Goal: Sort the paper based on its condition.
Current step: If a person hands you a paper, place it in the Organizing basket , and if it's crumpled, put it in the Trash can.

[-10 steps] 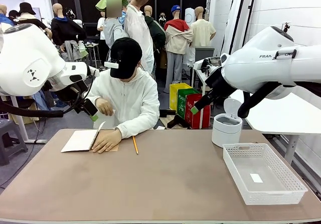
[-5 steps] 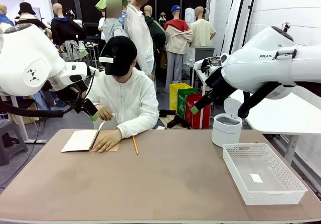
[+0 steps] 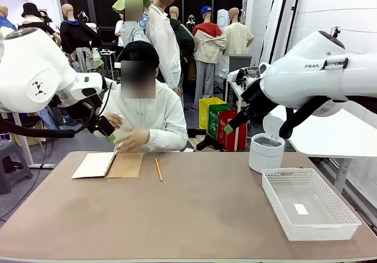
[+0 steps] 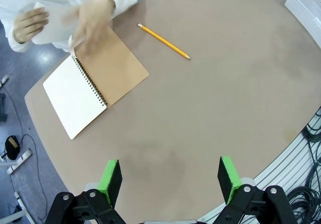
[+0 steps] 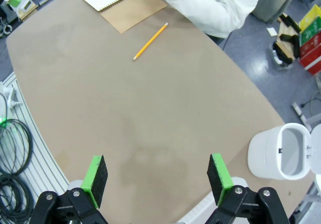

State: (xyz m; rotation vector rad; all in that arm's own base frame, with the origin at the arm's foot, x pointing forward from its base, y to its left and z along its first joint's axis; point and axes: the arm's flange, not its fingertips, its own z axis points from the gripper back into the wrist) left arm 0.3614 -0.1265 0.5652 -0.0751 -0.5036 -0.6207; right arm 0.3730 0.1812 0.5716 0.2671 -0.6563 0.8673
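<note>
So both arms are basically idling here. The left end effector (image 4: 169,181) is hanging high over the worktop (image 3: 194,222) with its green pads spread wide and nothing between them. The right end effector (image 5: 157,179) is doing the same, released and empty. Makes sense to me: nothing is lying out for them to grab yet, so they're hovering clear above the bare middle.

Going outward, the white mesh basket (image 3: 323,232) is sitting on the robot's right side, empty apart from a small label on its floor. I'm guessing it's serving as one of the sorting spots. Past it the white bin (image 3: 265,154) is standing with its lid flipped up, probably the other spot, open so something can be dropped straight in.

Over on the left, the yellow pencil (image 3: 158,170) is lying just beside the spiral notebook (image 3: 108,164), which is lying open with its brown cover flat.

At the far edge the person's hands (image 3: 131,138) are working together just off the worktop, and the paper (image 4: 54,24) is showing between them as a white blur. I can't tell whether it's being crumpled or kept smooth, and that's what's deciding where it goes.
</note>
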